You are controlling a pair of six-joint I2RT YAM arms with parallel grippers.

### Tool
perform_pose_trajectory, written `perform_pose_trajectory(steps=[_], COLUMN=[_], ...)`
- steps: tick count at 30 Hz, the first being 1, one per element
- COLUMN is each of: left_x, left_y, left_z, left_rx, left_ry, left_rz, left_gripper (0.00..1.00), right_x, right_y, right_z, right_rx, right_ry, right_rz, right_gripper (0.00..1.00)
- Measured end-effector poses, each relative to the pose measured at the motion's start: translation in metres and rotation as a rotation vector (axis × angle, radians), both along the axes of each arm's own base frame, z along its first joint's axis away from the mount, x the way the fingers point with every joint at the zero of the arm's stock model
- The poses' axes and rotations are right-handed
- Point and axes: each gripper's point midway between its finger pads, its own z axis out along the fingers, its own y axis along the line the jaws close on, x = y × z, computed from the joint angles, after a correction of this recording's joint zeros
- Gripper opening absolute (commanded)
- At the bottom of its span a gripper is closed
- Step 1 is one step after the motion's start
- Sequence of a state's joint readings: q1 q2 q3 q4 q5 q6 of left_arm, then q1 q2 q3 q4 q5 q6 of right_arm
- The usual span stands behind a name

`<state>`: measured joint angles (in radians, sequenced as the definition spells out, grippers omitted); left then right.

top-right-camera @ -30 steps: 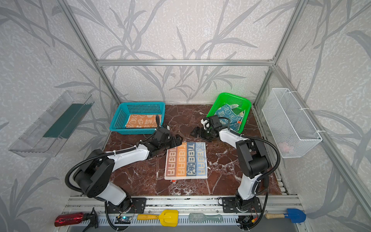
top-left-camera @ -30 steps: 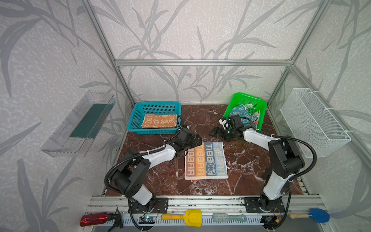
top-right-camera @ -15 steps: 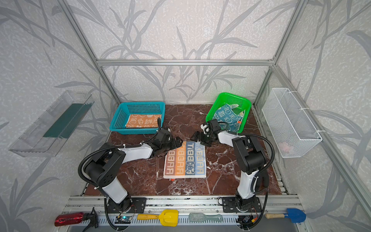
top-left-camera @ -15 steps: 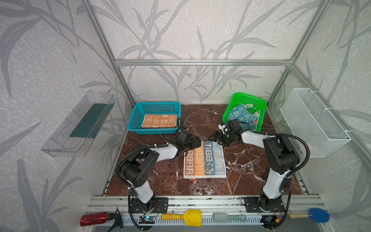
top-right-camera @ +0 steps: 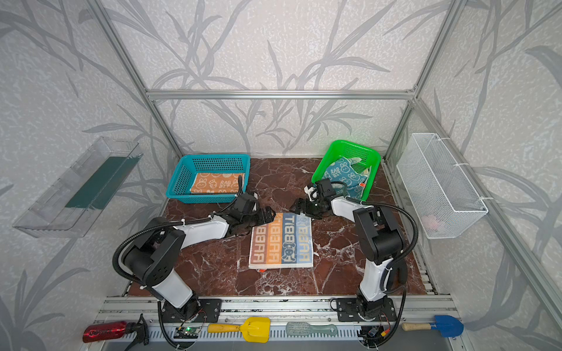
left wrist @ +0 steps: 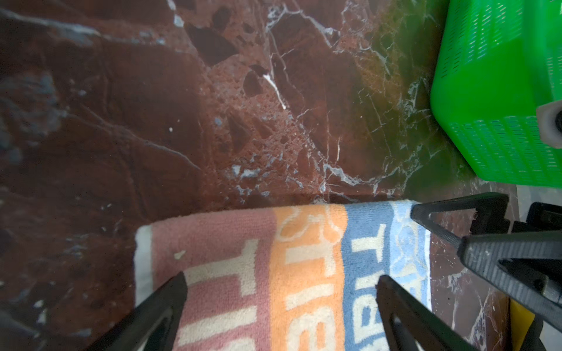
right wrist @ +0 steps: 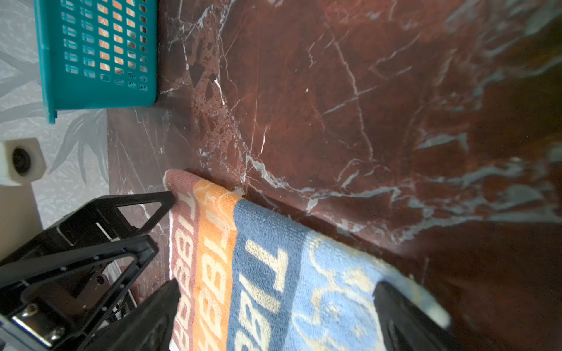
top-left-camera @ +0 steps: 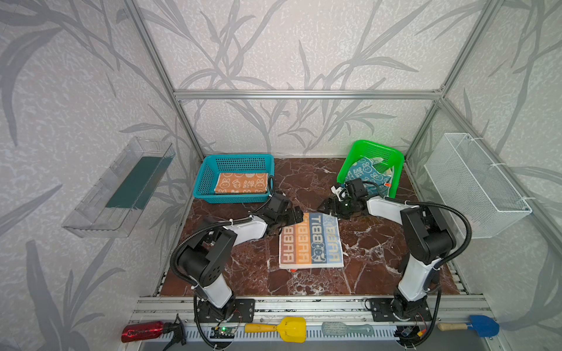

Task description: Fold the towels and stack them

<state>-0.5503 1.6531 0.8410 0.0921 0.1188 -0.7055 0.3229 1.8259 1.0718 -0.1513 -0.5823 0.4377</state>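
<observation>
Striped towel (top-left-camera: 310,240) lies flat on the red marble table (top-left-camera: 383,243), about mid-table, long side running near to far, "RABBIT" letters face up in rows across bands of dusty pink, orange, blue and pale blue. A small orange tab pokes out under its near edge. In both wrist views the far edge looks rounded. Left claw (top-left-camera: 299,216) sits low at the towel's far left corner, jaws spread wide; in the left wrist view its two black fingers (left wrist: 164,304) stand apart over the pink and blue bands, nothing between them but flat cloth. Right claw (top-left-camera: 324,209) sits low at the far right corner, jaws likewise spread wide, pinching nothing; its fingers (right wrist: 395,307) straddle the far edge. Cannot tell whether either set of tips presses the cloth. The two claws face each other across the far edge, close but apart. Orange towel (top-left-camera: 241,184) with white bunnies lies folded flat inside the teal basket (top-left-camera: 204,179), far left of the table. Teal-blue towel (top-left-camera: 363,175) lies rumpled in the green basket (top-left-camera: 395,158), which is tipped up at the far right, just behind the right arm's wrist. White wire basket (top-left-camera: 474,188) hangs on the right wall.
</observation>
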Motion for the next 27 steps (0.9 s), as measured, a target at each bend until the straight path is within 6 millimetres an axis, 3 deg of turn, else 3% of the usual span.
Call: perform_pose_trajectory(steps=[4, 7, 15, 22, 27], left_x=[0.015, 0.022, 0.018, 0.017, 0.010], left_y=[0.008, 0.020, 0.030, 0.025, 0.022], left_z=[0.027, 0.035, 0.032, 0.026, 0.011], left_rx=[0.083, 0.153, 0.253, 0.263, 0.271], left_ry=[-0.093, -0.131, -0.105, -0.047, 0.021], left_rz=[0.003, 0.033, -0.004, -0.032, -0.064], left_gripper=[0.99, 0.99, 0.99, 0.99, 0.99], right_x=[0.001, 0.002, 0.002, 0.007, 0.015], right_y=[-0.011, -0.018, -0.047, -0.054, -0.052], right_z=[0.017, 0.019, -0.004, -0.032, -0.034], right_rx=[-0.057, -0.102, -0.268, -0.319, -0.315], right_ry=[-0.063, -0.092, -0.090, -0.045, -0.051], right_rz=[-0.007, -0.019, -0.076, -0.088, -0.089], right_gripper=[0.99, 0.99, 0.97, 0.80, 0.68])
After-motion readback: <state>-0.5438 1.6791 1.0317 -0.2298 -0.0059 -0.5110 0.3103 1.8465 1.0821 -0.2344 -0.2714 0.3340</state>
